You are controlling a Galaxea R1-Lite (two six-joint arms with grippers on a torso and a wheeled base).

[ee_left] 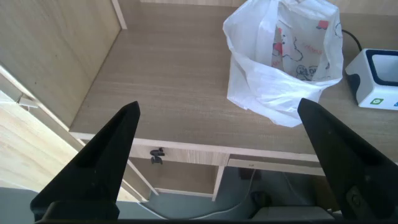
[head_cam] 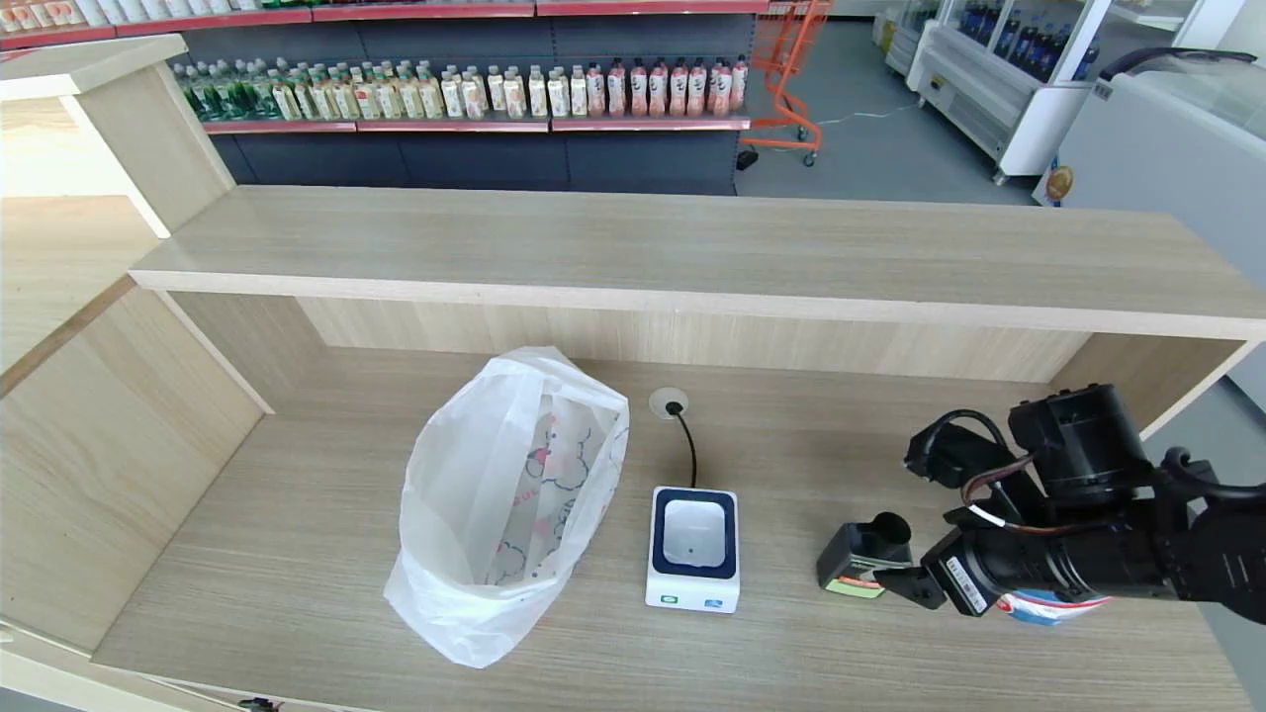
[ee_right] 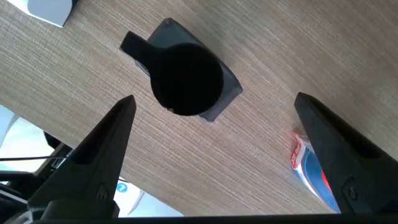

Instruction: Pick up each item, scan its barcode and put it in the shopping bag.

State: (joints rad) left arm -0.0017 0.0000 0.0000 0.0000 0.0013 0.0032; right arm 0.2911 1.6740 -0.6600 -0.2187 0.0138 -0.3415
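Note:
A dark box-shaped item (head_cam: 859, 560) with a round black top and a green and orange label stands on the counter right of the scanner (head_cam: 692, 550). My right gripper (ee_right: 216, 102) hangs open just above this dark item (ee_right: 186, 78), one finger on each side, not touching it. Under the right arm lies a red, white and blue packet (ee_right: 309, 169). The white shopping bag (head_cam: 504, 504) stands open left of the scanner. My left gripper (ee_left: 217, 109) is open and holds nothing, off the counter's front edge, with the bag (ee_left: 283, 59) beyond it.
A black cable (head_cam: 685, 435) runs from the scanner to a hole in the counter. A raised wooden ledge (head_cam: 692, 257) walls the back, and side panels close the left and right. Bare counter lies left of the bag.

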